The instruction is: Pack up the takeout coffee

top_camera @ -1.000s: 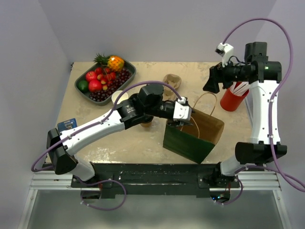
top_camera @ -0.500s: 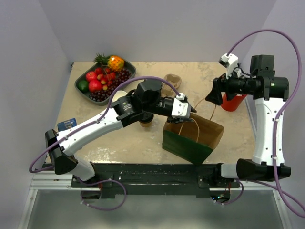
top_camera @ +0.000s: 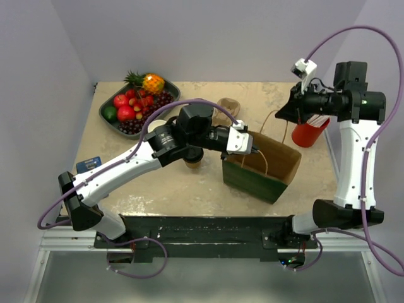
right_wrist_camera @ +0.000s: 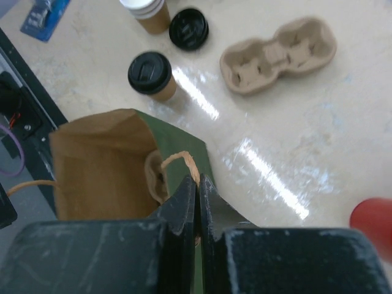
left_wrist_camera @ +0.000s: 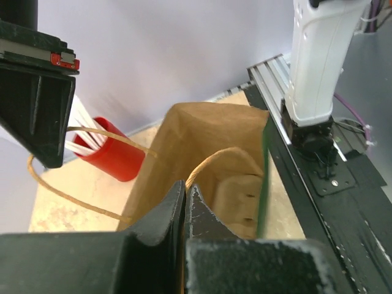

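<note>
Coffee: a lidded cup (right_wrist_camera: 151, 75) stands on the table (right_wrist_camera: 275, 135) just beside the bag (right_wrist_camera: 98, 177); an open cup (right_wrist_camera: 147, 9) is farther off, near a loose lid (right_wrist_camera: 188, 29). The left gripper (left_wrist_camera: 185, 191) and right gripper (right_wrist_camera: 197, 184) each pinch a handle (left_wrist_camera: 214, 160). The blue card (right_wrist_camera: 46, 12) has unreadable print. Since a second ago the right gripper rose and the bag slid slightly right.

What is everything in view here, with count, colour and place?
lidded coffee cup: one, kraft with black lid, left of bag
open coffee cup: one, kraft, white inside, farther left
loose lid: one, black, beside open cup
cup carrier: two, pulp tan, one behind bag, one inside it
paper bag: one, green outside, kraft inside, centre-right
cup of straws: one, red, far right
fruit tray: one, grey, far-left corner
card: one, blue, near-left edge
left gripper: black, shut on bag handle
right gripper: black, shut on other handle
</note>
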